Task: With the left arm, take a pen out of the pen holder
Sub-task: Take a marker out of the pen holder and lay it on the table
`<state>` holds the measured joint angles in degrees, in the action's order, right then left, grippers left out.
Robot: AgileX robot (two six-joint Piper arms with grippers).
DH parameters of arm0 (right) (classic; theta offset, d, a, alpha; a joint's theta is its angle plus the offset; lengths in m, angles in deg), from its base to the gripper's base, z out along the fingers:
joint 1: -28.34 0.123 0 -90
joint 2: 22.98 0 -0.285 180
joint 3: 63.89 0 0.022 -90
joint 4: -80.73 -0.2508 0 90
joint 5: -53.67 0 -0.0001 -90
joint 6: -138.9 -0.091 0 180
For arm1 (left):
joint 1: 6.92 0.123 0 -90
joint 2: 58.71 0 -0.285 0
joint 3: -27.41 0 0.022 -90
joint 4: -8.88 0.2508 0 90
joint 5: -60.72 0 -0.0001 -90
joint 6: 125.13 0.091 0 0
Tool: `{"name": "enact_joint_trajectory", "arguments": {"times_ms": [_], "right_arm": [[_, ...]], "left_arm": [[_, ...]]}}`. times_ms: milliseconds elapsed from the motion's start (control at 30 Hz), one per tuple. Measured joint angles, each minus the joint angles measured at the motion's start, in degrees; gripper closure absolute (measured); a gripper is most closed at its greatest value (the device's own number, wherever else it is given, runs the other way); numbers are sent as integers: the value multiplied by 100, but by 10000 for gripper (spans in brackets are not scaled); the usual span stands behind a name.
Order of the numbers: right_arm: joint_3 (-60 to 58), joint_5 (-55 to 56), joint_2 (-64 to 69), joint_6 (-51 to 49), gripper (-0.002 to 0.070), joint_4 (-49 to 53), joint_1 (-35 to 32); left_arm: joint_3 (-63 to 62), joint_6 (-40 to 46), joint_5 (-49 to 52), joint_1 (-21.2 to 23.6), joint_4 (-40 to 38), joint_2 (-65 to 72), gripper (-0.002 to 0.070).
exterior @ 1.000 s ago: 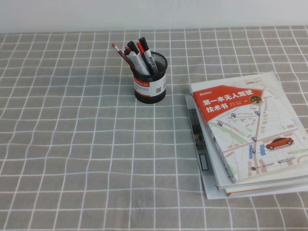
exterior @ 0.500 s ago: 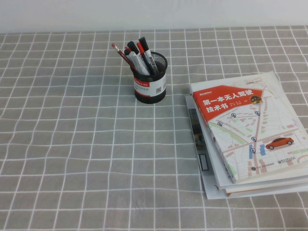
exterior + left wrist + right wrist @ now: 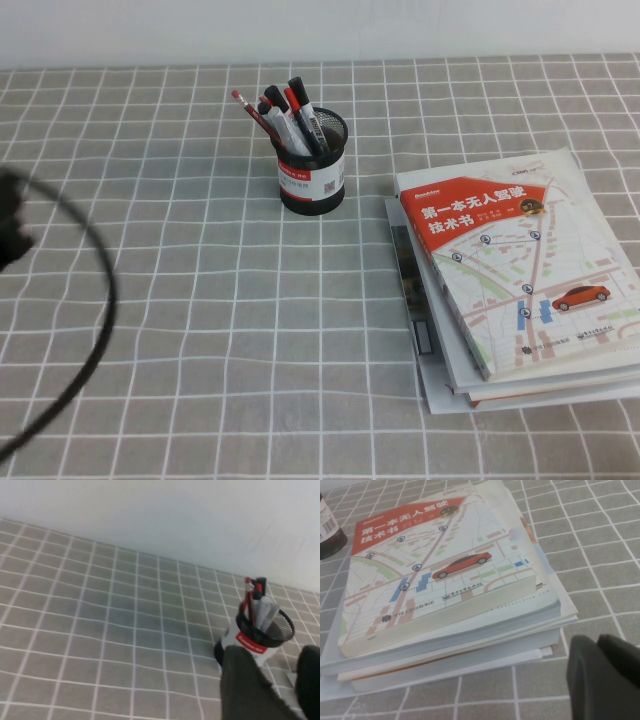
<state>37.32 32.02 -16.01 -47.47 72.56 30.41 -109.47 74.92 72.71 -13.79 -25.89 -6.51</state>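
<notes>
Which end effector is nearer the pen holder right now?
Left, most likely. The left end effector points at the pen holder from its left, nothing between. The right end effector sits past the book stack, whole stack between it and the holder.

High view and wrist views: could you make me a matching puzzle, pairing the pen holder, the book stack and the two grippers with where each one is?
1 pen holder
2 book stack
3 left gripper
4 right gripper

a on the robot's right side of the table
b open, short of the pen holder
c toward the far edge, near the middle
d shut, beside the book stack

Pairs: 1c, 2a, 3b, 4d.
</notes>
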Motion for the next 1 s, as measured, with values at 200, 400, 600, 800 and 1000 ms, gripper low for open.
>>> {"name": "enact_joint_trajectory", "arguments": {"times_ms": [200,400,600,800,1000], "right_arm": [[0,0,0,0,689,0,0],[0,0,0,0,689,0,0],[0,0,0,0,689,0,0],[0,0,0,0,689,0,0],[0,0,0,0,689,0,0]], "left_arm": [[-980,31,-227,-1051,0,1699,276],[-1878,89,-1018,-1599,-20,3080,249],[-2822,-212,-1093,-1599,-20,4160,246],[-3450,-478,-1109,-1599,-54,4982,246],[-3854,-517,-1200,-1589,-303,5498,246]]}}
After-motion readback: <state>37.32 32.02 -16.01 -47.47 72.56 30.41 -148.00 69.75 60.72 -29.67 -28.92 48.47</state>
